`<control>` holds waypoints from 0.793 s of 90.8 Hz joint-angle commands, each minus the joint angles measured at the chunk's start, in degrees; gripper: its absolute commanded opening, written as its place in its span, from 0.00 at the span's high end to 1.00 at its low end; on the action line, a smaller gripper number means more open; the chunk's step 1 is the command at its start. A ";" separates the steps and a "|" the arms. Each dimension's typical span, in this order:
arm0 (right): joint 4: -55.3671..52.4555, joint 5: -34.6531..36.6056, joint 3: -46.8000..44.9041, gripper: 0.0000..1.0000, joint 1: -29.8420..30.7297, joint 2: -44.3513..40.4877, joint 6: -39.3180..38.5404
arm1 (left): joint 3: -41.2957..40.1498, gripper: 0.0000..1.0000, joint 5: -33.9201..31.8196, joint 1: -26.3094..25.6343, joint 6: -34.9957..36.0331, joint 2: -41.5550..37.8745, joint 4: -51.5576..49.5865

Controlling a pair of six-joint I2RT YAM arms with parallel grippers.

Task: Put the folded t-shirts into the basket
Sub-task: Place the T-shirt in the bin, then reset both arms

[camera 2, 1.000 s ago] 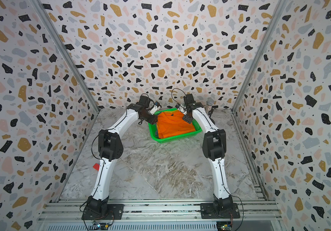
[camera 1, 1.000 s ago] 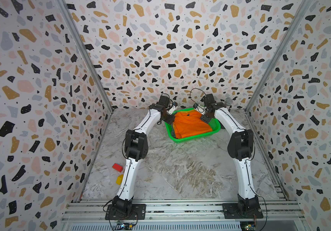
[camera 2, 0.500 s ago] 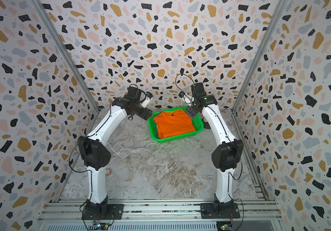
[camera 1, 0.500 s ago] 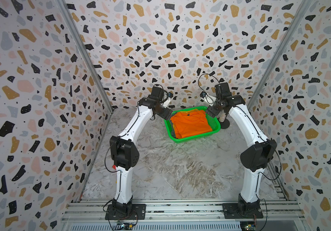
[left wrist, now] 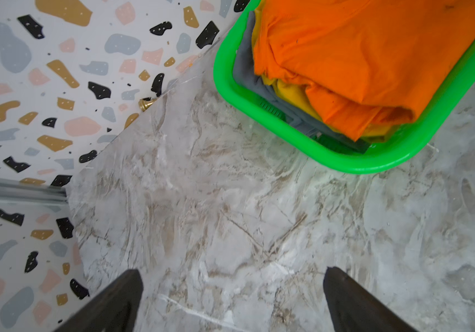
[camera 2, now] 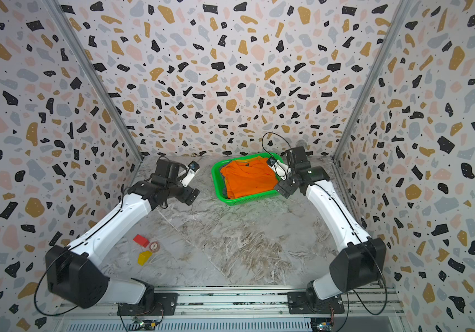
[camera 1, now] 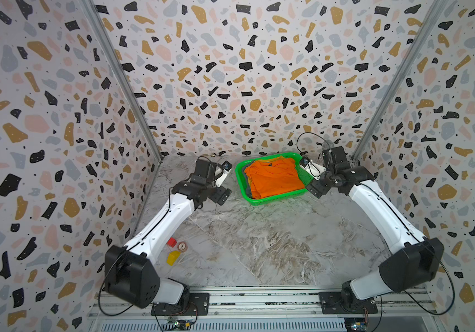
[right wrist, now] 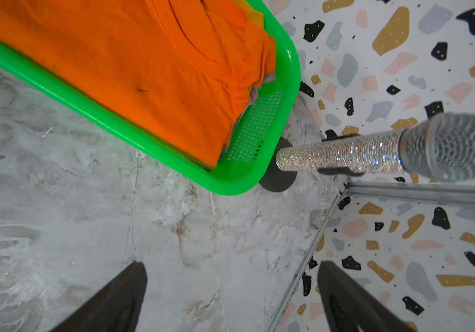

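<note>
The green basket (camera 1: 240,184) (camera 2: 216,181) stands at the back of the table, right of centre. A stack of folded t-shirts fills it, with the orange one (camera 1: 273,178) (camera 2: 247,178) on top. In the left wrist view a mustard yellow t-shirt (left wrist: 290,95) and a grey one (left wrist: 247,66) peek out under the orange t-shirt (left wrist: 374,57), inside the basket's rim (left wrist: 230,86). My left gripper (camera 1: 221,195) (left wrist: 232,270) hangs open and empty just left of the basket. My right gripper (camera 1: 315,189) (right wrist: 230,263) is open and empty at the basket's right near corner (right wrist: 293,72).
A glittery microphone (right wrist: 374,155) (camera 1: 328,143) on a round stand rises just behind the basket's right end, close to my right wrist. A red block (camera 1: 171,242), a yellow block (camera 1: 173,257) and a round token (camera 1: 182,245) lie front left. Patterned walls close three sides.
Both grippers have left the orange t-shirt in the basket, drawn outward to either side and come down beside it. Their jaws have widened.
</note>
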 commanded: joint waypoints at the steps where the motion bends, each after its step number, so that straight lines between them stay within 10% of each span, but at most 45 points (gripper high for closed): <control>1: 10.03 3.79 -10.91 0.00 -1.41 -8.35 2.71 | -12.75 0.00 -7.16 1.85 -0.41 -8.53 16.06; 27: 47.85 15.00 -43.46 0.00 -4.18 -21.01 19.77 | -34.77 0.00 -7.24 8.89 -14.65 -16.54 38.94; 72: 81.98 4.97 -57.93 0.00 -7.40 -2.70 25.83 | -46.75 0.00 -0.94 11.71 -16.70 6.03 75.35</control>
